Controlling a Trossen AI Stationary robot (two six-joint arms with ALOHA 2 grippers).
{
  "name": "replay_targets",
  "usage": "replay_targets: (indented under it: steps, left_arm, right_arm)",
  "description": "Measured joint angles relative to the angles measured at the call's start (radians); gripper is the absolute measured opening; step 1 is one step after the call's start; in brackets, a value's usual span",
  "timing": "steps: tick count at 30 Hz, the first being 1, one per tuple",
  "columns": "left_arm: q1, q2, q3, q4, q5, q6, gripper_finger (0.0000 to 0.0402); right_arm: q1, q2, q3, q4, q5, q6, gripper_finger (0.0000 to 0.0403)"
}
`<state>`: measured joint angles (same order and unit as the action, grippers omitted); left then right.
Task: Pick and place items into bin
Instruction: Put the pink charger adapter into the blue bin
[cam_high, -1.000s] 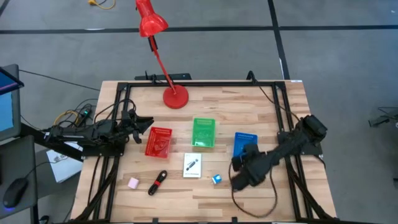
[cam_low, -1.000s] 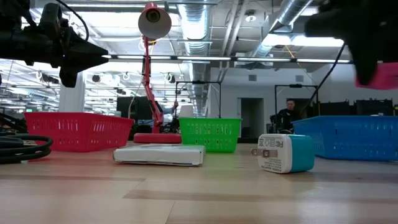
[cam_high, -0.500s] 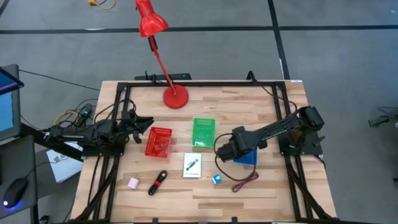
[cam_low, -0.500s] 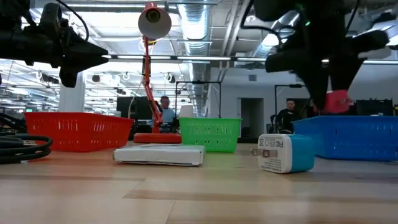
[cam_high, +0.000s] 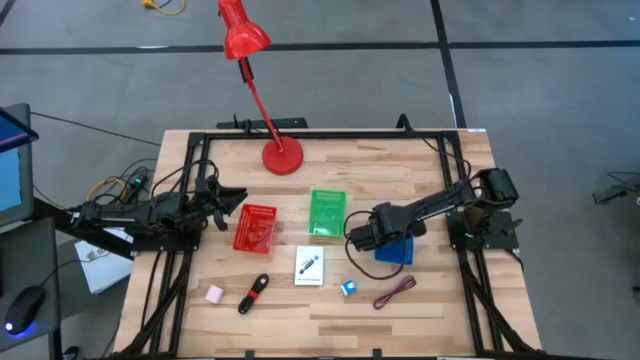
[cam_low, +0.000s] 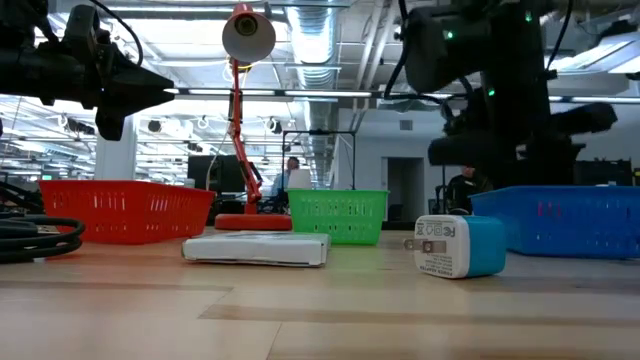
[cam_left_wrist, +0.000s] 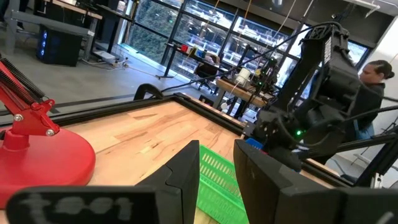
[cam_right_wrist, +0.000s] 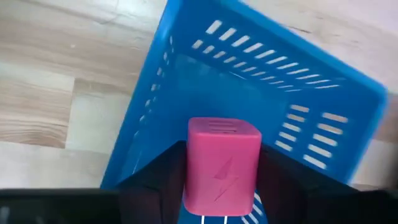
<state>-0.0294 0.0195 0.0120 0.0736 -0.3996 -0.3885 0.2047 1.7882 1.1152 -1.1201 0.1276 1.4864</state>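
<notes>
My right gripper hangs over the blue bin, shut on a pink block with a lightning mark. In the low view the block shows faintly through the blue bin's wall. A second pink block, the black-and-red stick, the white card, the blue-white cube and the dark red cord lie flat on the table. My left gripper waits open, raised beside the red bin. My right gripper pinches the pink block between its two fingers, one on each of its opposite side faces. The fingers come from above, pointing down. The block is lifted clear, its marked face toward the wrist camera, over the inside of the blue bin.
A green bin stands between the red and blue bins. The red desk lamp's base sits near the far edge, its arm leaning out past it. A black frame runs around the table. Bare wood lies along the near edge.
My right gripper carried the pink block from the near right part of the table toward the far edge and a little left, until it was over the blue bin. It then lowered the block from above the rim to behind the bin's wall. It stayed shut on the block.
</notes>
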Motion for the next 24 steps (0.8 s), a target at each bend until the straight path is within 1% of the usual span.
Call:
replay_targets:
  steps: [3, 5, 12, 15, 21, 24]
  left_arm:
    - [0.000, 0.000, 0.000, 0.000, 0.000, 0.000, 0.0087]
    - [0.000, 0.000, 0.000, 0.000, 0.000, 0.000, 0.0087]
    - [0.000, 0.000, 0.000, 0.000, 0.000, 0.000, 0.0087]
    - [0.000, 0.000, 0.000, 0.000, 0.000, 0.000, 0.0087]
    - [0.000, 0.000, 0.000, 0.000, 0.000, 0.000, 0.0087]
    - [0.000, 0.000, 0.000, 0.000, 0.000, 0.000, 0.0087]
  right_arm:
    - [-0.001, 0.000, -0.021, 0.041, 0.001, -0.016, 0.0175]
    - [-0.008, 0.000, -0.031, 0.032, 0.001, -0.033, 0.0178]
    - [-0.050, 0.000, -0.058, 0.037, 0.005, -0.048, 0.0173]
    - [-0.058, 0.000, -0.057, 0.041, 0.005, -0.095, 0.0176]
    - [-0.045, 0.000, -0.015, 0.037, 0.004, -0.162, 0.0180]
    - [-0.032, 0.000, 0.031, -0.002, 0.005, -0.193, 0.0175]
